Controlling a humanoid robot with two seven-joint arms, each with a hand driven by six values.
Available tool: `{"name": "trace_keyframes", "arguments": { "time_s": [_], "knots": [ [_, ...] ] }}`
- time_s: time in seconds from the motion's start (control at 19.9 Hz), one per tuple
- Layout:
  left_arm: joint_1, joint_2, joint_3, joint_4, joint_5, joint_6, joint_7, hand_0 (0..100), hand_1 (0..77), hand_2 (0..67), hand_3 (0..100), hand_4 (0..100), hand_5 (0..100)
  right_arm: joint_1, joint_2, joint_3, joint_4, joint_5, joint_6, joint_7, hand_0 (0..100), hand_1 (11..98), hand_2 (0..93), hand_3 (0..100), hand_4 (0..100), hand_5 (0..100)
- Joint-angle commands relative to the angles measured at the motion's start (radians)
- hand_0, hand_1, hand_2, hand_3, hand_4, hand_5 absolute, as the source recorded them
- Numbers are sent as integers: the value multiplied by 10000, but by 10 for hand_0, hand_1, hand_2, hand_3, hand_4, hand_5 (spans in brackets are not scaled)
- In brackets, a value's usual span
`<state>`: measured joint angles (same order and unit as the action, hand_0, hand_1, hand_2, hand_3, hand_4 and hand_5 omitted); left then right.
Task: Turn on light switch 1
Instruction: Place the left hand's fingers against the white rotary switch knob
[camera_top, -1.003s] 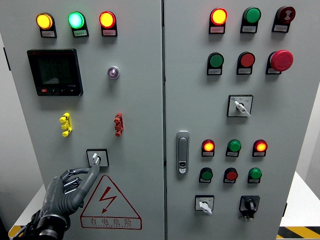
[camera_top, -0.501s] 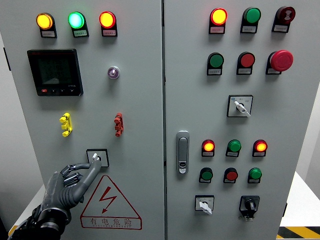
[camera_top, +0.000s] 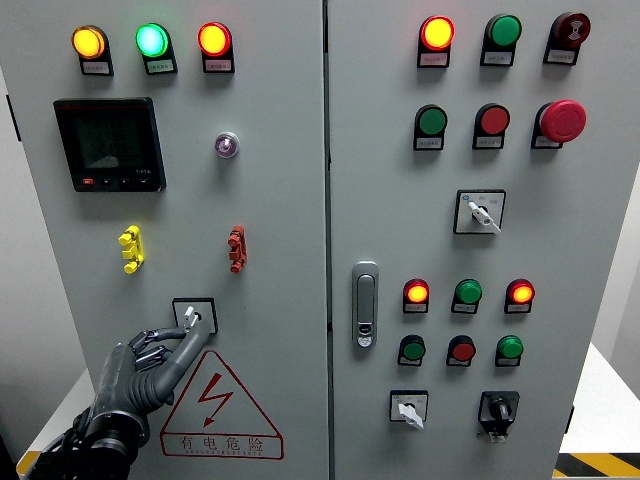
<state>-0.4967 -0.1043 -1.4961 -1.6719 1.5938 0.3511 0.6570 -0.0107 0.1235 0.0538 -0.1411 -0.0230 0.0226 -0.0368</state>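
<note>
Reaching with one left hand (camera_top: 140, 375), thumb and forefinger touching one rotary switch (camera_top: 192, 317), other fingers curled, white knob tilted slightly left of upright.

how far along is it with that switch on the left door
Done: the left hand has reached the small rotary switch above the warning triangle, thumb and forefinger at its knob. In hand: working the knob, which points up and slightly left. Left: whether it has clicked on cannot be told; no lamp visibly answers to it. The hand must then pull away. The right hand is out of view.
</note>
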Motion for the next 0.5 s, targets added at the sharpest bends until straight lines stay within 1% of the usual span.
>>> {"name": "trace_keyframes", "arguments": {
  "time_s": [0.0,0.05,0.1,0.15,0.2,0.25,0.3,0.45],
  "knots": [
    [-34,0,20,44,0,2,163,0,628,442,903,1000,1000,-1,7,-1,0,0,4,0,0,197,0,197,194,105],
    [-34,0,81,44,0,2,240,0,628,442,903,1000,1000,-1,7,-1,0,0,4,0,0,198,0,197,194,105],
    [-34,0,97,44,0,2,241,0,627,442,903,1000,1000,-1,-8,14,0,0,4,0,0,198,0,197,194,105],
    [-49,0,97,44,0,17,256,0,621,443,903,1000,1000,-1,7,-1,0,0,-12,0,0,197,0,197,194,105],
    [-64,0,112,44,0,17,271,0,619,443,903,1000,1000,-1,7,14,0,0,4,0,0,193,0,197,194,105],
    [-79,0,112,44,0,48,287,0,616,443,903,1000,1000,-1,-8,-1,0,0,-12,0,0,193,0,197,194,105],
    [-140,0,128,44,15,63,287,0,614,443,903,1000,1000,-1,7,14,0,0,4,0,0,194,0,197,194,105],
    [-233,0,128,44,15,79,363,0,605,444,903,1000,1000,-1,7,-1,0,0,-12,0,0,196,0,197,194,105]
  ]
}}
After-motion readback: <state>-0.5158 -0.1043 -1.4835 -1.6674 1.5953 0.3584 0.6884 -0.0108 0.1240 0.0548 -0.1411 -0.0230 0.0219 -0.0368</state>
